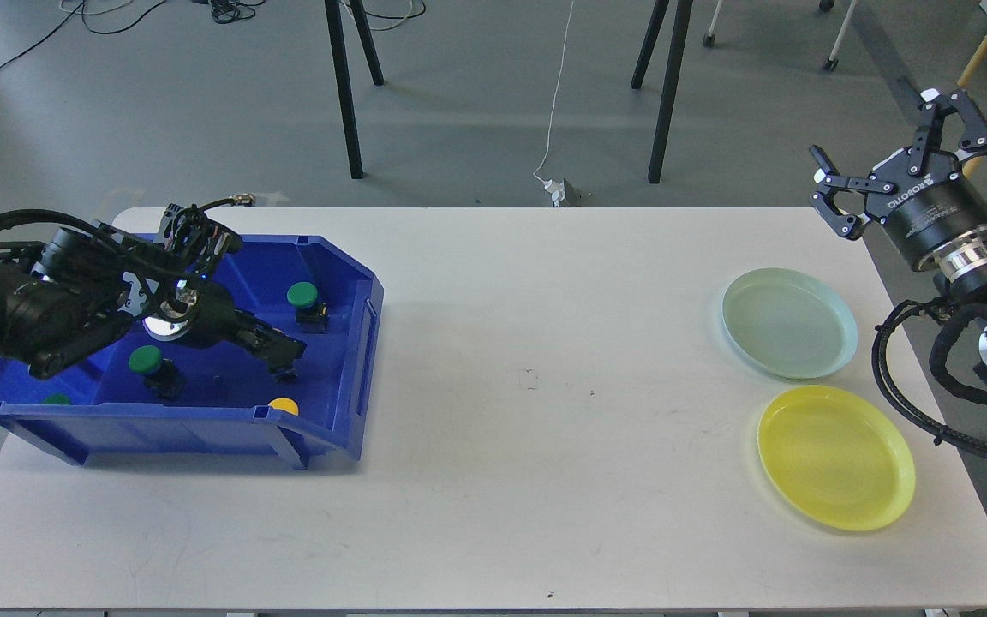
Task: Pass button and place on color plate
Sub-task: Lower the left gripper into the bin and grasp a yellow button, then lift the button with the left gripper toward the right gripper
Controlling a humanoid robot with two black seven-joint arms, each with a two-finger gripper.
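Observation:
A blue bin (348, 283) at the table's left holds push buttons with black bases: a green one (302, 296) at the back right, a green one (145, 360) at the left, a yellow one (284, 405) by the front wall, and a green cap (55, 399) at the front left corner. My left gripper (282, 351) reaches down inside the bin. It covers the cap of another yellow button, whose black base (284, 374) shows just below the fingers. The fingers are too dark to tell apart. My right gripper (875, 128) is open and empty, raised beyond the table's right edge.
A pale green plate (789, 323) and a yellow plate (836, 457) lie at the table's right side, the yellow one nearer me. Black cables (896, 368) hang by the right arm. Stand legs (343, 86) rise behind the table.

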